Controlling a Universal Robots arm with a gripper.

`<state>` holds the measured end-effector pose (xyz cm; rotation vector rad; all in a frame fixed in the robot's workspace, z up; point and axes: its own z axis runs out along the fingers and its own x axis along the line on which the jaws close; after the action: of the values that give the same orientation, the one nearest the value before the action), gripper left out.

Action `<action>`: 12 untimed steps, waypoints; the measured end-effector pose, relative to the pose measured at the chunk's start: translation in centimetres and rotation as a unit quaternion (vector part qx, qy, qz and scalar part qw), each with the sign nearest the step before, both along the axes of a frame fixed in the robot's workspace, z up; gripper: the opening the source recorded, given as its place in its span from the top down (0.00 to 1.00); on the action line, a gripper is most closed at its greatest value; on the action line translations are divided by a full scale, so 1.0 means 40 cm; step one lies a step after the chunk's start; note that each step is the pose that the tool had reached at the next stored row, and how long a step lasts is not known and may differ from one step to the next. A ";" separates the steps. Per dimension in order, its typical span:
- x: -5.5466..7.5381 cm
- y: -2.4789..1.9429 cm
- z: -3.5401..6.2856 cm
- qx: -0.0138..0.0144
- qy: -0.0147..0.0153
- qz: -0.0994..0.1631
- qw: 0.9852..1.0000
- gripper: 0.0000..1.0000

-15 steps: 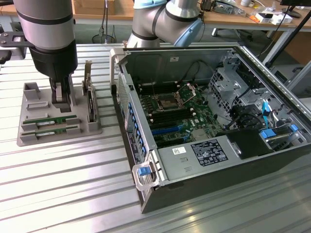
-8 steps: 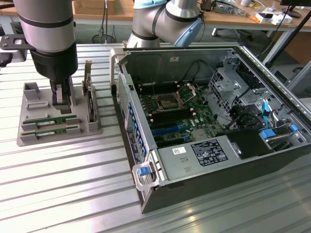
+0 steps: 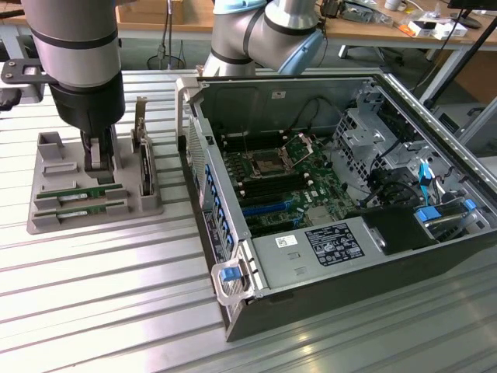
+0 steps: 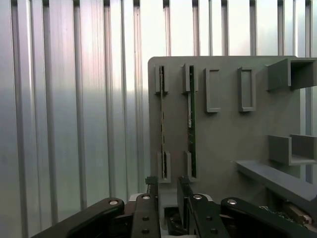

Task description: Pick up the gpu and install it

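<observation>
Two thin green sticks stand on edge in slots of a grey holder tray [image 3: 46, 221]. I take the gpu [image 3: 87, 189] to be the upright dark card with a metal bracket. In the wrist view the two sticks run lengthwise across the tray [image 4: 223, 129]. My gripper [image 3: 99, 162] hangs just above the tray, behind the sticks, touching neither. Its two dark fingers [image 4: 151, 198] stand apart with nothing between them, so the gripper [image 4: 167, 191] is open.
The upright dark card with a metal bracket [image 3: 144, 165] stands in the tray on the exterior view's right of the gripper. Farther right is the open computer case [image 3: 233, 280], its motherboard [image 3: 279, 183] exposed. The ribbed metal table [image 3: 116, 311] lies all around.
</observation>
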<state>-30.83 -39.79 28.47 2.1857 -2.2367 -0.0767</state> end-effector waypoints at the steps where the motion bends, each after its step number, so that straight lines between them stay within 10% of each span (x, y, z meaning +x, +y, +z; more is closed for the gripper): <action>1: 0.000 0.000 -0.002 0.000 0.000 0.000 1.000 0.70; 12: 0.000 -0.003 -0.014 0.000 0.000 0.000 1.000 0.70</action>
<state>-30.83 -39.93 27.92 2.1864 -2.2361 -0.0767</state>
